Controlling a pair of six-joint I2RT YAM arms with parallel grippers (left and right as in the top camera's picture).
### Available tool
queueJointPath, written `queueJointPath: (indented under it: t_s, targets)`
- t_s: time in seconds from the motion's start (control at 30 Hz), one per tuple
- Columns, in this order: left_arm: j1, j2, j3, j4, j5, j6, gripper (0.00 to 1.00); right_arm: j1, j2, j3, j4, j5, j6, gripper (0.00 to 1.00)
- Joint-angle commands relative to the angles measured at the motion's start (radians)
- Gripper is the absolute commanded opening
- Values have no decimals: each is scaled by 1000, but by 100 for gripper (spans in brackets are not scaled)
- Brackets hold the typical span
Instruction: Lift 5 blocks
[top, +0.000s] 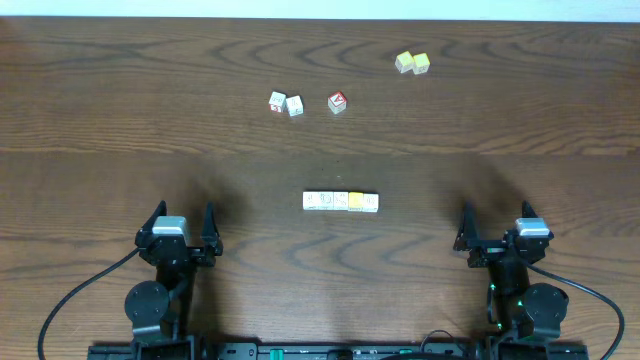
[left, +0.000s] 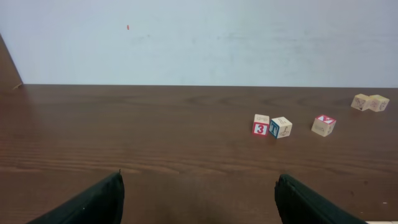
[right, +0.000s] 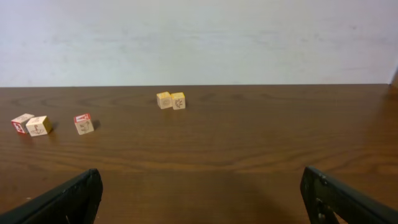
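Five blocks in a row mid-bench, both grippers wide open and empty.
The row lies between the left gripper and the right gripper, well apart from each and slightly ahead of their fingertips.

Your table is dark brown wood with a plainly visible grain, smooth, with a faint sheen. The blocks look like pale matt wood with printed faces, one of them yellow. Your left gripper and right gripper look like matt black plastic. The wall is pale and matt.
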Motion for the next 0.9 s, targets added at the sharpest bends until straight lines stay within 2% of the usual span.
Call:
queueJointPath:
  t_s: [0.0, 0.23, 0.37, 0.87]
  targets:
    - [6, -9, -7, -53, 23, 16, 78, -10, -7, -1, -4, 5, -1, 99]
    - [6, -9, -7, -56, 8, 16, 78, -10, -7, -1, -4, 5, -1, 99]
    - [6, -9, -7, -60, -25, -26, 78, -10, -7, -1, -4, 5, -1, 99]
    - [3, -9, -7, -60, -13, -14, 78, -10, -7, -1, -4, 5, -1, 99]
